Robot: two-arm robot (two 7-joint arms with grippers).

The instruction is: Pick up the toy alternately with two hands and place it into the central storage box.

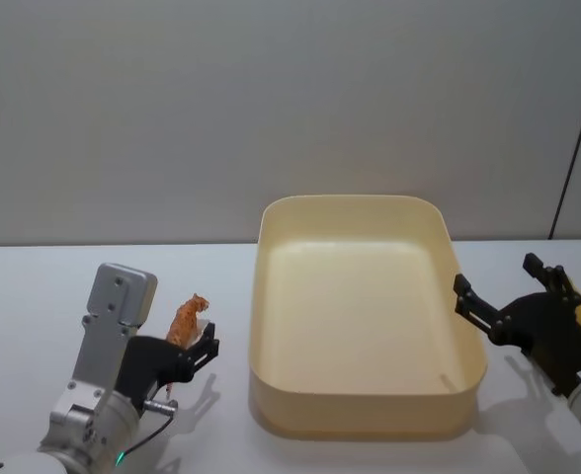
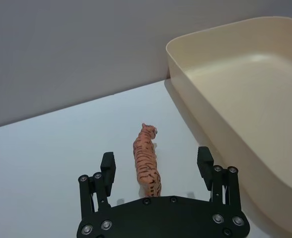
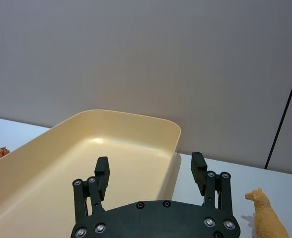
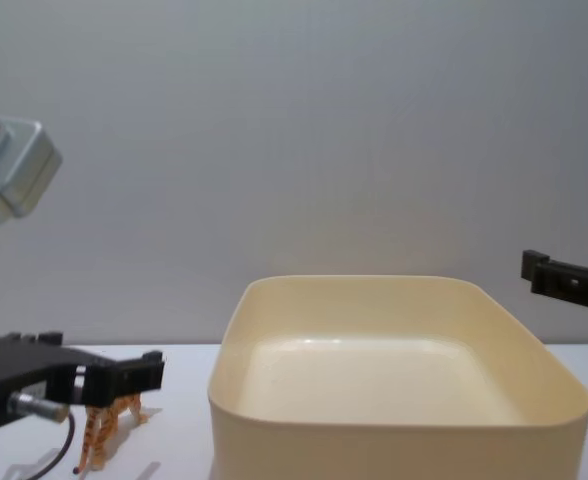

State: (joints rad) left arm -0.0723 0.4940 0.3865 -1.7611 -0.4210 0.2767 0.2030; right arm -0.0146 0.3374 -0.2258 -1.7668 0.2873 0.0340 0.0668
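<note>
The central storage box [image 1: 355,203] is a large cream-yellow tub with rounded corners. It stands in the middle of the white table [image 1: 34,296], in front of a grey wall.

The left gripper [image 1: 207,346] is low over the table, on the left side of the box and apart from it. Its 2 black fingers [image 2: 108,166] are spread wide. Between them stands the toy, a small orange tiger [image 2: 146,163] with dark stripes. The left wrist view shows white table on both sides of the tiger, so the fingers have no hold of it and do not touch it. The tiger stands upright on its 4 legs on the table, near the left wall of the box [image 2: 210,32] but not touching it. Its head points away from the gripper. In the chest view the left gripper [image 4: 124,376] is at about the height of the tiger's back, and the legs of the tiger [image 4: 102,428] show under the finger.

The right gripper [image 1: 496,275] hangs in the air at the right side of the box, with 1 fingertip over the right rim in the head view. Its fingers [image 3: 102,168] are also wide apart and it holds nothing. In the chest view the right gripper [image 4: 564,280] is a little higher than the rim of the box [image 4: 394,450].

A second toy, a tan-yellow animal [image 3: 267,220], stands on the table to the right of the box [image 3: 131,117], under the right arm.
</note>
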